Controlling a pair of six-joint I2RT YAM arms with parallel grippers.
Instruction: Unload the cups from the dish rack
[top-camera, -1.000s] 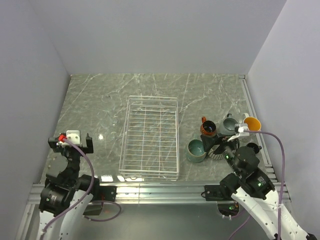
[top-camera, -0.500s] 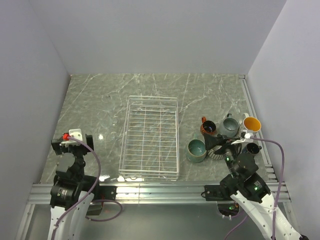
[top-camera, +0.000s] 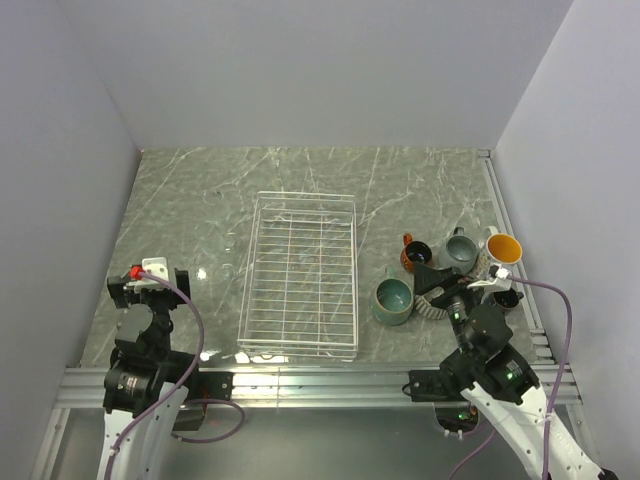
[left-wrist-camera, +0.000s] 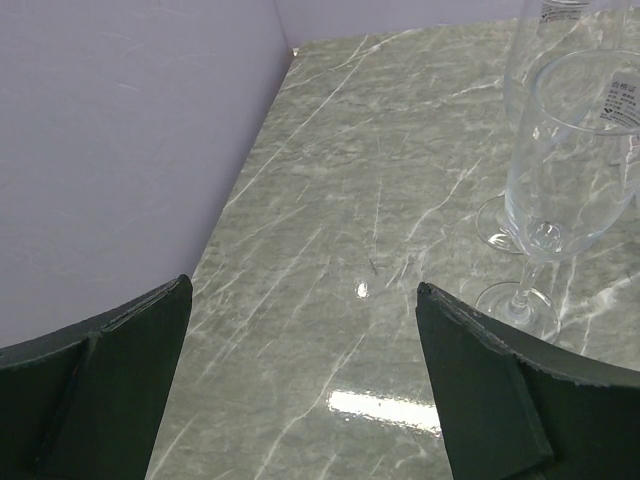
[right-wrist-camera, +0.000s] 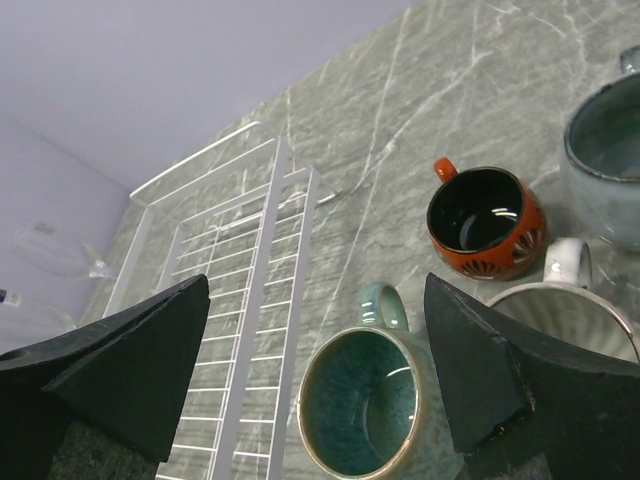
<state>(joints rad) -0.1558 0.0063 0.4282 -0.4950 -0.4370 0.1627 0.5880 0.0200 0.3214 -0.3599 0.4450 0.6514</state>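
The white wire dish rack (top-camera: 258, 270) lies mid-table with no cups in it; it also shows in the right wrist view (right-wrist-camera: 285, 190). Right of it stand a teal mug (top-camera: 392, 300) (right-wrist-camera: 365, 410), a red-brown mug (top-camera: 416, 256) (right-wrist-camera: 485, 220), a grey-teal mug (top-camera: 460, 249) (right-wrist-camera: 610, 160), a white mug with orange inside (top-camera: 503, 248), a ribbed beige cup (right-wrist-camera: 575, 305) and a dark-blue cup (top-camera: 506, 298). Two clear stemmed glasses (left-wrist-camera: 570, 160) stand left of the rack. My left gripper (top-camera: 148, 280) (left-wrist-camera: 302, 290) is open and empty beside the glasses. My right gripper (top-camera: 465, 288) (right-wrist-camera: 317, 285) is open and empty above the mugs.
Grey walls close the table on the left, back and right. A metal rail (top-camera: 300, 380) runs along the near edge by the arm bases. The ribbed cup is partly hidden under my right gripper in the top view.
My right gripper has moved a little to the right. My left arm has lowered slightly. The cups have not moved.
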